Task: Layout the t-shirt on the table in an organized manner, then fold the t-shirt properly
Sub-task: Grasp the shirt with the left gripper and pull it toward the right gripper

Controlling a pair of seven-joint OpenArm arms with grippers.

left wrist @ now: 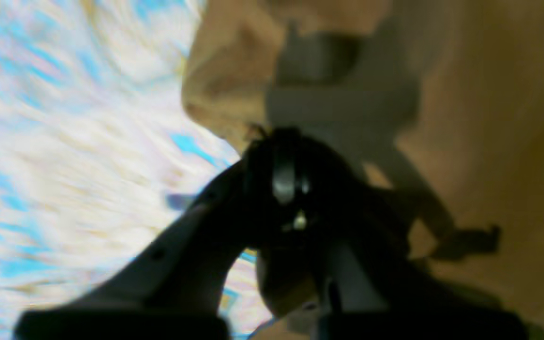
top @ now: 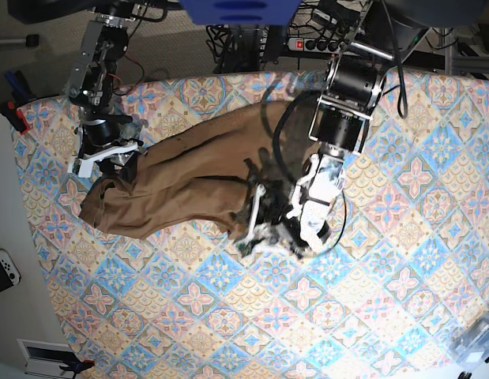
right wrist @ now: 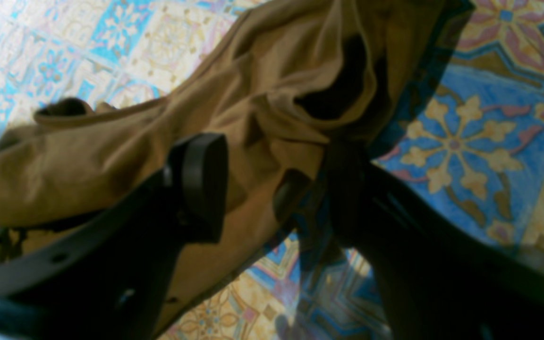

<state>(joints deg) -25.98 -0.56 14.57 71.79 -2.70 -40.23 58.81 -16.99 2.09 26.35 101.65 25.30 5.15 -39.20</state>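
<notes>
The tan-brown t-shirt (top: 189, 174) lies crumpled in a long bunch across the far left half of the table (top: 386, 276). My left gripper (top: 260, 225) is at the shirt's near right end. In the blurred left wrist view its jaws (left wrist: 276, 141) are pressed together at the edge of the t-shirt (left wrist: 489, 94), shut on the cloth. My right gripper (top: 110, 158) hangs over the shirt's left end. In the right wrist view this gripper (right wrist: 272, 146) stands open, and folds of the t-shirt (right wrist: 111, 156) run between and under its spread fingers, above the patterned table (right wrist: 465, 141).
The table's left edge runs close to the right arm, with a red tool (top: 15, 114) and a black-and-white controller (top: 3, 268) beyond it. A power strip (top: 315, 43) and cables sit behind the table. A clear plastic object (top: 477, 335) rests at the near right corner.
</notes>
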